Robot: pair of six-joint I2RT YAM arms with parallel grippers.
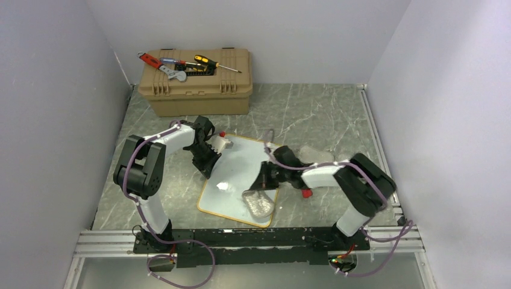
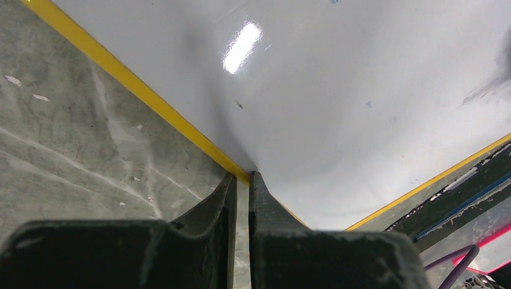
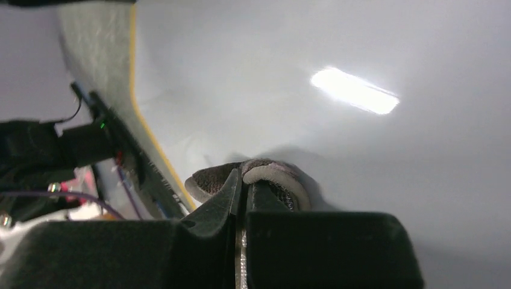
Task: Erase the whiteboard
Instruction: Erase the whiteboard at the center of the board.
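Note:
The whiteboard [image 1: 238,165] lies tilted on the table between my arms, white with a yellow-orange frame. Its surface [image 2: 337,90] still has a dark smudge and faint blue specks. My left gripper [image 1: 206,171] is shut, its tips [image 2: 242,176] down at the board's left frame edge, one finger on the table side and one on the board side. My right gripper [image 1: 265,183] is shut on a grey cloth [image 1: 259,203] that rests on the board's near right part. In the right wrist view the cloth [image 3: 271,174] bunches round the gripper [image 3: 244,174] against the board [image 3: 361,60].
A tan toolbox [image 1: 196,81] with screwdrivers and a wrench on its lid stands at the back left. A small white and red item [image 1: 224,141] lies at the board's far corner. A clear plastic piece [image 1: 316,155] and a small red object [image 1: 306,192] lie by the right arm.

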